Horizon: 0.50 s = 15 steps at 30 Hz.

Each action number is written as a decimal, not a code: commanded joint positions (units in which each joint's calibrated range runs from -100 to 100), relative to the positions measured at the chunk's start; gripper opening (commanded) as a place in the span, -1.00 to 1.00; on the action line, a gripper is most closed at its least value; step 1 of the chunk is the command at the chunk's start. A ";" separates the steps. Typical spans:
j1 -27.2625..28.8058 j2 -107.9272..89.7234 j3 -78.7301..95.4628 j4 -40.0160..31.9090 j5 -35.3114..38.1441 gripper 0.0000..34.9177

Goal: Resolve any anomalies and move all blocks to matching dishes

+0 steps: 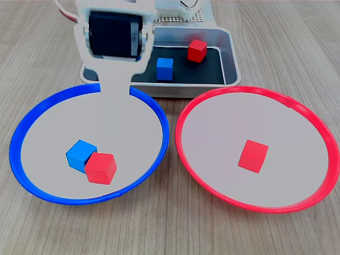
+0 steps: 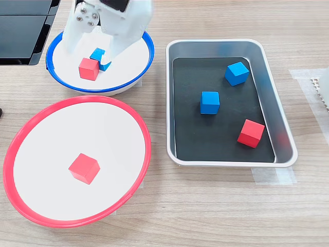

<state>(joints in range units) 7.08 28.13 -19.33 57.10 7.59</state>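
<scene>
The blue-rimmed dish (image 1: 15, 139) (image 2: 103, 90) holds one blue block (image 1: 81, 154) (image 2: 99, 55) and one red block (image 1: 100, 168) (image 2: 88, 69), touching each other. A single red block (image 1: 253, 156) (image 2: 84, 168) lies in the red-rimmed dish (image 1: 179, 133) (image 2: 77, 99). In the silver tray (image 1: 231, 58) (image 2: 284, 128) the second exterior view shows two blue blocks (image 2: 236, 73) (image 2: 209, 102) and a red block (image 2: 251, 133). My white gripper (image 1: 114, 82) (image 2: 95, 49) hangs open over the blue dish's far side, above the blue block, holding nothing.
A black flat object (image 2: 20, 31) lies at the second exterior view's upper left. A white perforated part (image 1: 180, 18) sits behind the tray. Clear tape (image 2: 272, 175) fixes the tray to the wooden table.
</scene>
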 commanded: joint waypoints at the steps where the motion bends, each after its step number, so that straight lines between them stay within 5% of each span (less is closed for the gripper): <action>1: 0.31 2.02 -4.75 -1.67 -0.20 0.12; 15: 4.45 8.58 -10.85 -0.43 -1.22 0.17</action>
<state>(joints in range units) 11.59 36.49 -27.04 56.12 5.49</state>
